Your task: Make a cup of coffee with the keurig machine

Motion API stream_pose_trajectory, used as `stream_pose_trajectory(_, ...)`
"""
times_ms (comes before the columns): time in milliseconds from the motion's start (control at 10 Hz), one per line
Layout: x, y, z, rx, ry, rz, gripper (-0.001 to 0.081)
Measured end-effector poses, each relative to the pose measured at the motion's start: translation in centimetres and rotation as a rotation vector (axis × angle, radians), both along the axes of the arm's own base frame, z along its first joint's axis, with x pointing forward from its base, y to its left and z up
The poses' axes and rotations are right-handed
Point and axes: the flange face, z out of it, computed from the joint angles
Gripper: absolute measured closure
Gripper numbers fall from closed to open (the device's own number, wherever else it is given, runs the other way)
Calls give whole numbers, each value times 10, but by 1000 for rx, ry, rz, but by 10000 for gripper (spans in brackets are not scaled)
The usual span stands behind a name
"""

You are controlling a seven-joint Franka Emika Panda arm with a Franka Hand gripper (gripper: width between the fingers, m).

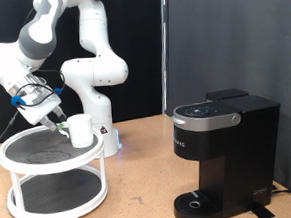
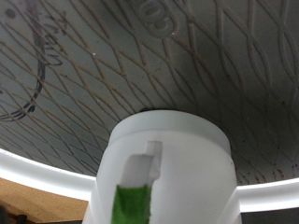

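The cup (image 1: 81,130), a plain white mug, stands upright on the top tier of a white two-tier round stand (image 1: 19,161) at the exterior view's left. My gripper (image 1: 58,121) hangs tilted just beside the cup on its left, close to its rim. In the wrist view the cup (image 2: 168,168) fills the lower middle, with its handle and a green strip facing the camera; no fingers show there. The keurig machine (image 1: 224,149), black with its lid down, stands at the exterior view's right, far from the cup. Its drip base (image 1: 196,202) is bare.
The stand's dark mesh top (image 2: 187,65) spreads to the left of the cup. The robot's white base (image 1: 96,92) stands behind the stand. Brown tabletop (image 1: 140,179) lies between stand and machine. A black panel (image 1: 230,33) stands at the back.
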Motion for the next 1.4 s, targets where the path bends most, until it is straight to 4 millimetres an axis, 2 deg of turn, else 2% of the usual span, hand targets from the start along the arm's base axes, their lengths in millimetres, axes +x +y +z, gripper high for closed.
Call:
stream_pose_trajectory(600,8,5,-3,23,-12,11,-2)
stream_pose_trajectory(700,8,5,-4,24,-11,12,101)
stream_pose_trajectory(800,8,5,-5,24,-8,12,101)
stream_pose_trajectory(900,8,5,-6,26,-4,12,236)
stream_pose_trajectory(1000,8,5,-7,27,1,11,420)
stream_pose_trajectory(1100,8,5,-8,28,4,10,420)
stream_pose_trajectory(1200,8,5,-8,29,5,9,556)
stream_pose_trajectory(1300,8,5,-9,30,7,9,556)
stream_pose_trajectory(1400,8,5,-9,31,8,9,728)
